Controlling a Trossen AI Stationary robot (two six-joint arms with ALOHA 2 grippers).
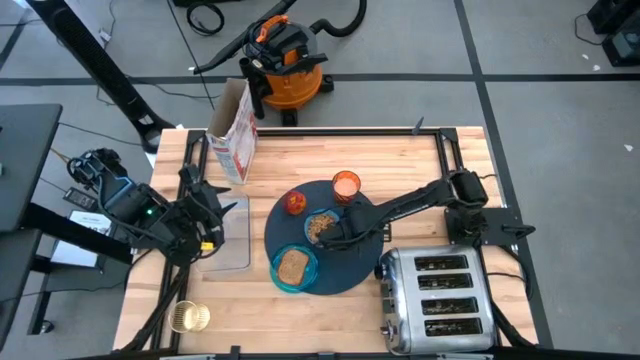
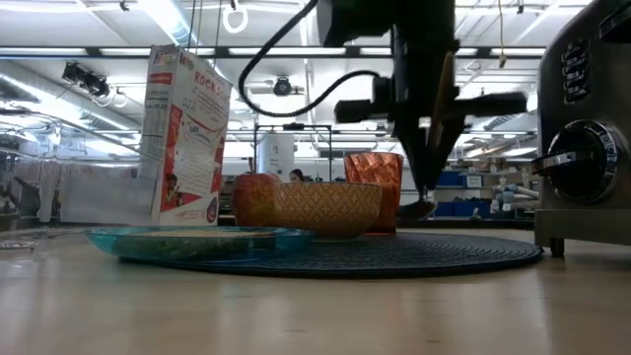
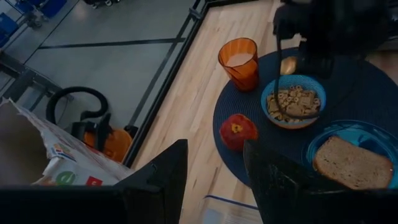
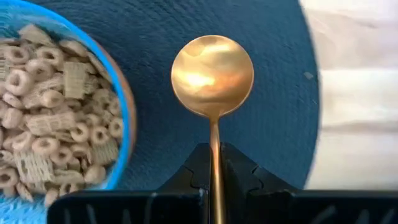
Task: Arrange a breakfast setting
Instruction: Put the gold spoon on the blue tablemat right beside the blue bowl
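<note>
The spoon is pinched by its handle in the closed right gripper and hung bowl-down over the mat, just beside the cereal bowl. It is best lowered flat onto bare mat, clear of the bowl's rim, before being released. The left gripper is parked half open and empty near the table's left edge.

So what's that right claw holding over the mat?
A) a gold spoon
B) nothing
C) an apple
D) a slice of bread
A: the right gripper is shut on the gold spoon, its bowl hanging over the mat beside the cereal bowl.
</note>
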